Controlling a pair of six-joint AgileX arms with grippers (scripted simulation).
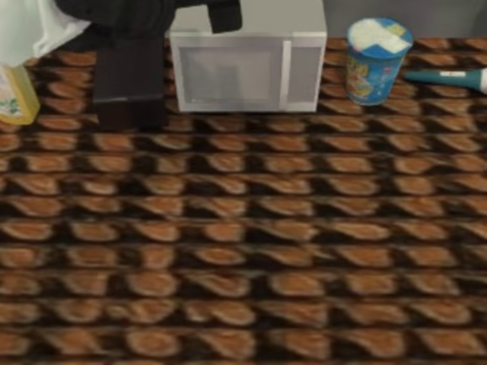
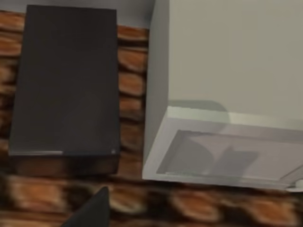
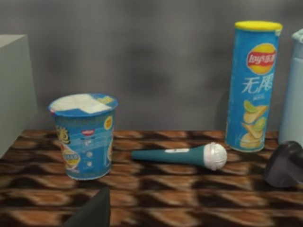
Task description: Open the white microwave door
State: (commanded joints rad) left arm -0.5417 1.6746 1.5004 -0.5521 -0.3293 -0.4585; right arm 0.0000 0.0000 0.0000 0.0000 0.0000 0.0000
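The white microwave (image 1: 247,23) stands at the back middle of the table. Its white microwave door (image 1: 228,76) is flat against the front, with a grey window and a slim vertical handle (image 1: 286,74) at the right. My left arm (image 1: 144,15) reaches over the back left. In the left wrist view my left gripper (image 2: 189,208) hovers open and empty above the table, before the microwave's (image 2: 232,52) left front corner. One dark finger (image 2: 92,210) shows, apart from the door (image 2: 222,153). My right gripper (image 3: 135,208) is parked at the right, open, out of the top view.
A black box (image 1: 129,91) stands just left of the microwave. A yellow bottle (image 1: 15,95) is at the far left. Right of the microwave are a blue noodle cup (image 1: 377,61) and a teal microphone (image 1: 445,77). A crisps tube (image 3: 251,85) stands further right.
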